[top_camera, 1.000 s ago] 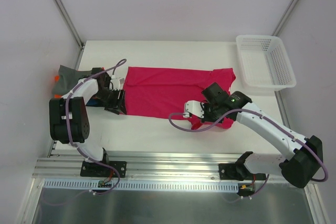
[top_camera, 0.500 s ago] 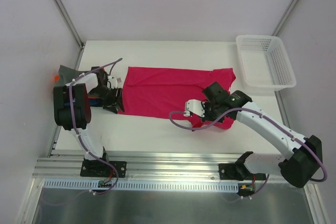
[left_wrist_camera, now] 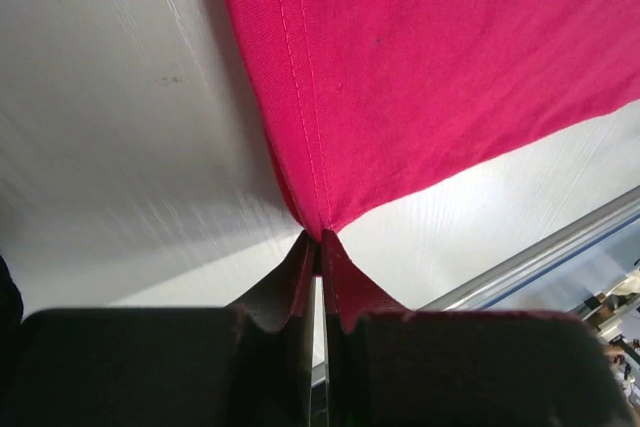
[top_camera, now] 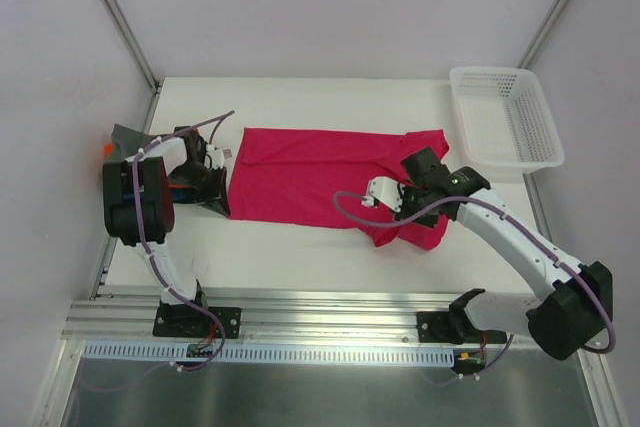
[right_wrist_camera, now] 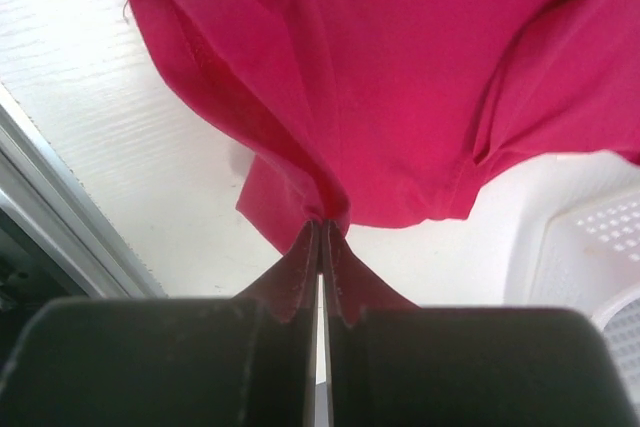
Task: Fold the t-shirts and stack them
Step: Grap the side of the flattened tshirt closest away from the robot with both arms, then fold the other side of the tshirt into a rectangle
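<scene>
Shirt (top_camera: 320,177), magenta-red, lies spread across your desk (top_camera: 300,102). Your left tool (left_wrist_camera: 320,237) is pinching its near-left hem corner. Your right tool (right_wrist_camera: 320,223) is pinching bunched cloth at the near-right sleeve.

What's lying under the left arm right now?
A grey t-shirt and a sliver of orange cloth stick out past the left arm, which covers the rest of that pile.
</scene>
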Robot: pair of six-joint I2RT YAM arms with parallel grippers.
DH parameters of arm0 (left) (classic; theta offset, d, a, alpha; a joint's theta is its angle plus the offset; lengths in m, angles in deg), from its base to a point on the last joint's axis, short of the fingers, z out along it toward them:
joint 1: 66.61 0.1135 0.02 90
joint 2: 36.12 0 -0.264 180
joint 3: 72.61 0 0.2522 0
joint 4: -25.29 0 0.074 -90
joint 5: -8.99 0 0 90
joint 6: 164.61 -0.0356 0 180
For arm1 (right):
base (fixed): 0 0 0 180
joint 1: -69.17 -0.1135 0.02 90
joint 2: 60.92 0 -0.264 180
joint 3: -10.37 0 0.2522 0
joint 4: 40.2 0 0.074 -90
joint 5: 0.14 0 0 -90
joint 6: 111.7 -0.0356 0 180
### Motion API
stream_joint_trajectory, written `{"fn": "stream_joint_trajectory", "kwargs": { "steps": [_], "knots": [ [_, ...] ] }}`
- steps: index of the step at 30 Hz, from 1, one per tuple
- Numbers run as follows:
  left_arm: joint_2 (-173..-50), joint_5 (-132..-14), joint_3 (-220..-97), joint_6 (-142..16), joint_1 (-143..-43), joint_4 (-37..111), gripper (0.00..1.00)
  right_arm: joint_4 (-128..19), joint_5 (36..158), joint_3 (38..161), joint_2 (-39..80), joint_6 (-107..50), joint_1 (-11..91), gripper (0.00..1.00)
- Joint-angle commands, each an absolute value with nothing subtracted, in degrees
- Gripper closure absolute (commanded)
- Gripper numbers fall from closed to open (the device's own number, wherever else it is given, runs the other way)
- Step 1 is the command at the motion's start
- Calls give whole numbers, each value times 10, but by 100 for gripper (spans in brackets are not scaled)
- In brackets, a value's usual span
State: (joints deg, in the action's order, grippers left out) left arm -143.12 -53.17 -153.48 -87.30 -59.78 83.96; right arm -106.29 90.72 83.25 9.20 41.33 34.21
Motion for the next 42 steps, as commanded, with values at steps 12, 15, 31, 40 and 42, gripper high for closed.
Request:
{"fn": "stream_joint_trajectory", "kwargs": {
  "steps": [12,15,31,40,42],
  "knots": [
    [-1411,-492,-1695,-899,-597,937,100,-1047,878,906,85,410,461,99],
    [-1428,-483,-1729,-898,-598,949,100,-1042,871,938,103,412,467,99],
    [-1571,-456,-1927,-894,-600,997,100,-985,831,1077,274,440,495,99],
    [-1645,-450,-2032,-880,-601,1006,100,-954,810,1147,371,432,521,99],
    [-1656,-450,-2045,-880,-601,1005,100,-950,802,1162,383,432,526,99]
  ]
}}
